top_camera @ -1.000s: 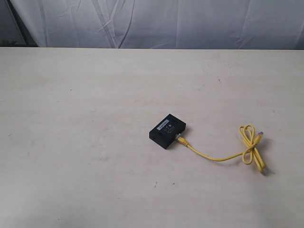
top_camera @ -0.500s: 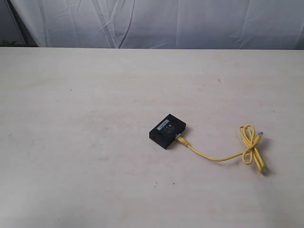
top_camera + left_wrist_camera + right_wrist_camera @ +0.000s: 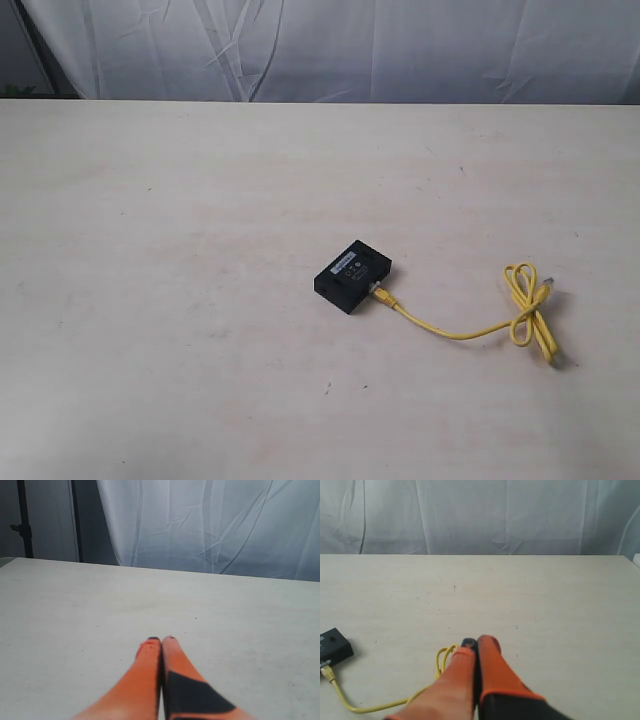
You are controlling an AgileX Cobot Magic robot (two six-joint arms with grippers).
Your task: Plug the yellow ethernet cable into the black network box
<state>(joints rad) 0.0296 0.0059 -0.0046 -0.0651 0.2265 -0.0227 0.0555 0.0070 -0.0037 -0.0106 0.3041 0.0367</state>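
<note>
The black network box (image 3: 353,275) lies flat near the middle of the table, its small label facing up; it also shows in the right wrist view (image 3: 334,645). The yellow ethernet cable (image 3: 470,330) has one plug seated in the box's side (image 3: 383,296) and runs right to a knotted loop (image 3: 528,300) with its free plug lying on the table. My right gripper (image 3: 476,644) is shut and empty, held above the table beside the loop (image 3: 443,658). My left gripper (image 3: 161,640) is shut with nothing in it, over bare table. Neither gripper appears in the exterior view.
The pale table (image 3: 180,250) spreads wide around the box. A white curtain (image 3: 400,45) hangs behind the far edge, and a dark stand (image 3: 22,520) rises at the back in the left wrist view.
</note>
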